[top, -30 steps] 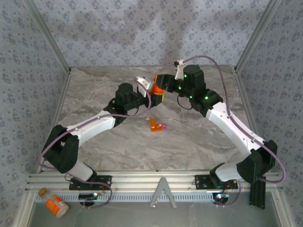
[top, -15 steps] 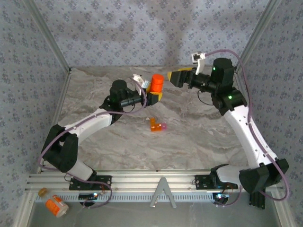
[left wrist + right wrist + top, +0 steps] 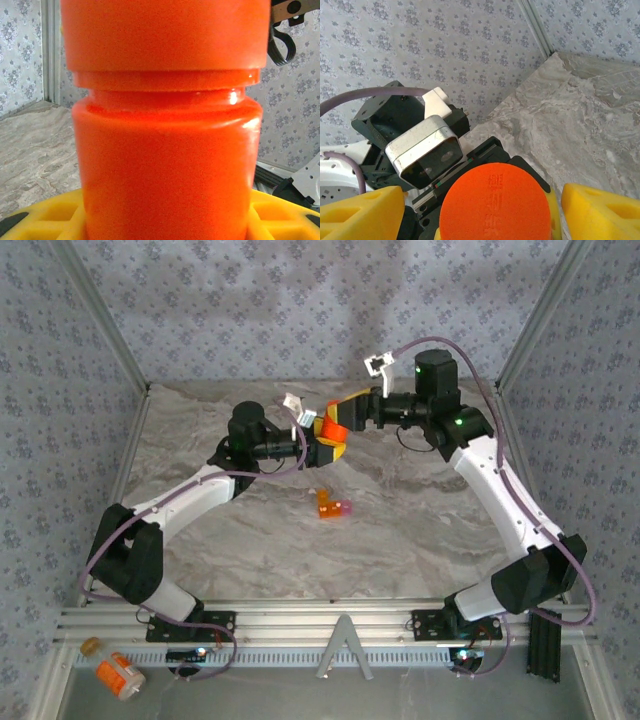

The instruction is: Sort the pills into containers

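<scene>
The pill bottle [image 3: 329,433] is held above the far part of the table [image 3: 420,530], clamped by the left gripper [image 3: 327,446], so its cap [image 3: 495,202] is offered to the right gripper [image 3: 343,412], whose jaws are spread around it, apparently for unscrewing.

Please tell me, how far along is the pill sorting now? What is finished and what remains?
Done: nothing that I can see is sorted; the pill bottle has its cap on. In hand: the left claw grips the bottle, and the right claw stands open around the cap, probably to unscrew it. Left: opening it, the small orange box lying on the table, and the sorting itself.
</scene>
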Tool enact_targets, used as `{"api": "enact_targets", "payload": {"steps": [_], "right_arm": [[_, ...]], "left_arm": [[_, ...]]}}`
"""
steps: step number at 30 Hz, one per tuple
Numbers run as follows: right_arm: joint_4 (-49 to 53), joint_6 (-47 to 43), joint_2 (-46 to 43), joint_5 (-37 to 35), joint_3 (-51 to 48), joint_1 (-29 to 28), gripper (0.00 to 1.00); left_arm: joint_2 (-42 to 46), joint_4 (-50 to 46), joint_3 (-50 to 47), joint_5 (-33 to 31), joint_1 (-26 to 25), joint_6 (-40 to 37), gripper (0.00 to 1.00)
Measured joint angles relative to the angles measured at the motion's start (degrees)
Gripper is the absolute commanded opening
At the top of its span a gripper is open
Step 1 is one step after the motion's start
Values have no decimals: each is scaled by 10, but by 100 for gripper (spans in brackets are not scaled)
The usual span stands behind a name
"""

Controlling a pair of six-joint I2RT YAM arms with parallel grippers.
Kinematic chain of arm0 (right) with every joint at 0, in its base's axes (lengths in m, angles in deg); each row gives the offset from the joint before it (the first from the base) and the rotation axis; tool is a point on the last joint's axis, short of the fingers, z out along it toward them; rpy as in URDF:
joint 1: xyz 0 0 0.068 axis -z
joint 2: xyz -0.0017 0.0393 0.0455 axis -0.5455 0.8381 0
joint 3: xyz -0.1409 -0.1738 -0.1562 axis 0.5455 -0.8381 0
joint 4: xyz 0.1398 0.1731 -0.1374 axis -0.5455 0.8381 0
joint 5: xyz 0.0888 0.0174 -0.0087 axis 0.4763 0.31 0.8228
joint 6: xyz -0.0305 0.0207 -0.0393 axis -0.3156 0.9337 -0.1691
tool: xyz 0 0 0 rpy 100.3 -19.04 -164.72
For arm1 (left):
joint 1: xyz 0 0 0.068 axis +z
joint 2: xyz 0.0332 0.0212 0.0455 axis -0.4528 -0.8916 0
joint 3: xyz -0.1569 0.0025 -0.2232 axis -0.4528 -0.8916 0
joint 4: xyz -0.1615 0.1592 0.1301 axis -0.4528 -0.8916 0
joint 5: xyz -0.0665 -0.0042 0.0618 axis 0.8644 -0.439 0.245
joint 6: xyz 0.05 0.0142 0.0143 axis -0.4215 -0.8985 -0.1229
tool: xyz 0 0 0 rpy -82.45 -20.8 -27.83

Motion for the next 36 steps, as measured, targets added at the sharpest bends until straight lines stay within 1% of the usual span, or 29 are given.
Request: {"api": "enact_targets", "payload": {"steps": [2,10,15,19,22,27,30,33,36], "right_arm": [[2,-1,1,0,2,0,74],[7,-9,2,-3,3,-1,49],[8,-10,2,-26,3,-7,44],[-6,9,1,-71,-6,-18,43],[-32,39,-7,-127,-29,-31,43],[-75,94,-19,-241,-66,-65,43],[-90,124,-19,-292,-82,-79,43],[-99,146,-17,-315,-94,-83,46],[-107,156,-14,-326,-98,-84,52]], "left_arm": [[0,0,0,0,0,0,0],[0,-1,2,7,0,0,0],[0,-10,2,-2,0,0,0],[0,-19,2,-33,-2,-6,0],[0,-36,2,-84,-14,-21,0],[0,-58,-3,-199,-49,-47,0],[0,-55,-12,-270,-67,-56,0],[0,-45,-24,-321,-75,-63,0],[0,-39,-27,-344,-80,-66,0]]}}
